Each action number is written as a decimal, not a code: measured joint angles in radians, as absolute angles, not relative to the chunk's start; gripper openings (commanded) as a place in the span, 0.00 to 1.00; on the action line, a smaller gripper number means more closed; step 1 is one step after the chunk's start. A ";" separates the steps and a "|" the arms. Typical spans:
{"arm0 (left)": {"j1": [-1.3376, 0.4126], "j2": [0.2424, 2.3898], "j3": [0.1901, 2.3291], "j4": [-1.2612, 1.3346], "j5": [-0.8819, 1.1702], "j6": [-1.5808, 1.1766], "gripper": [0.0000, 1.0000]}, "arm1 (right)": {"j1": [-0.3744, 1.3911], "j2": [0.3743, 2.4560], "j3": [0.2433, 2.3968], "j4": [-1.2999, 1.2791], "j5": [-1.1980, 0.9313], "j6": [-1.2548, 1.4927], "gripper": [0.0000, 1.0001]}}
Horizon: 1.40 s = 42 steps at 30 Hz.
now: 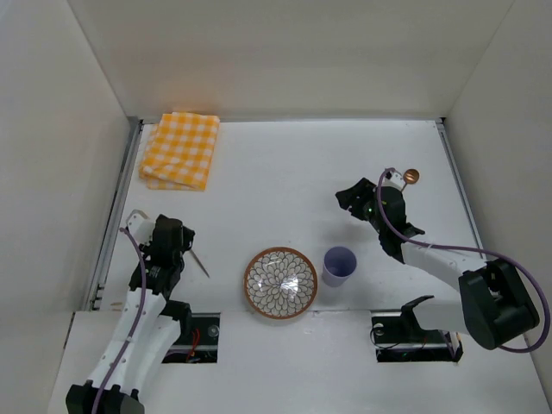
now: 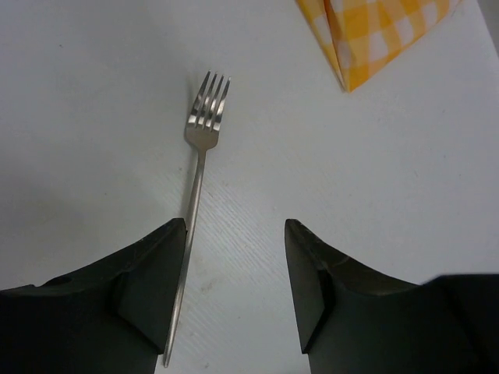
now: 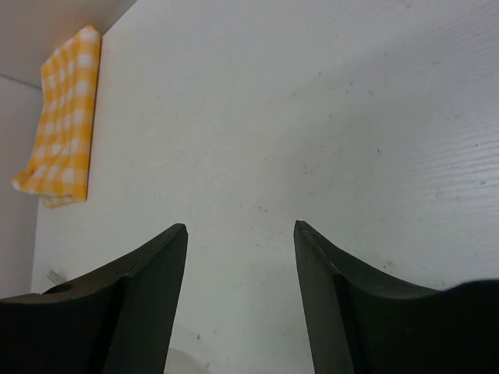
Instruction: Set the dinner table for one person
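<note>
The white dinner table [image 1: 285,172] carries a patterned bowl with a brown rim [image 1: 280,283] at the near middle and a pale purple cup [image 1: 339,265] just right of it. A silver fork [image 2: 201,160] lies flat on the table, its tines pointing away. It also shows in the top view [image 1: 202,262]. My left gripper [image 2: 235,234] is open low over the fork's handle, which runs along the inner side of the left finger [image 2: 152,273]. My right gripper [image 3: 240,230] is open and empty over bare table, behind the cup [image 1: 352,200].
A folded yellow-and-white checked cloth [image 1: 179,148] lies at the far left; it also shows in the left wrist view [image 2: 382,31] and the right wrist view [image 3: 66,132]. A small copper-coloured round item [image 1: 410,177], perhaps a spoon, lies right of my right wrist. Pale walls edge the table.
</note>
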<state>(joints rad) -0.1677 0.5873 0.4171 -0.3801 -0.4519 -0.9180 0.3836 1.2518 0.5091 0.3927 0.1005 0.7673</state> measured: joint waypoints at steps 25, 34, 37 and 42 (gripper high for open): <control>-0.035 1.376 0.704 0.117 -0.402 -0.904 0.50 | 0.383 1.271 0.509 0.397 0.093 0.772 0.37; -0.038 1.737 0.920 0.191 -0.329 -0.908 0.46 | 0.383 1.271 0.509 0.397 0.081 0.772 0.54; -0.048 1.813 0.965 0.204 -0.326 -0.914 0.35 | 0.383 1.273 0.510 0.397 0.074 0.772 0.55; -0.090 1.902 1.047 0.237 -0.305 -0.921 0.10 | 0.387 1.277 0.511 0.397 0.070 0.772 0.55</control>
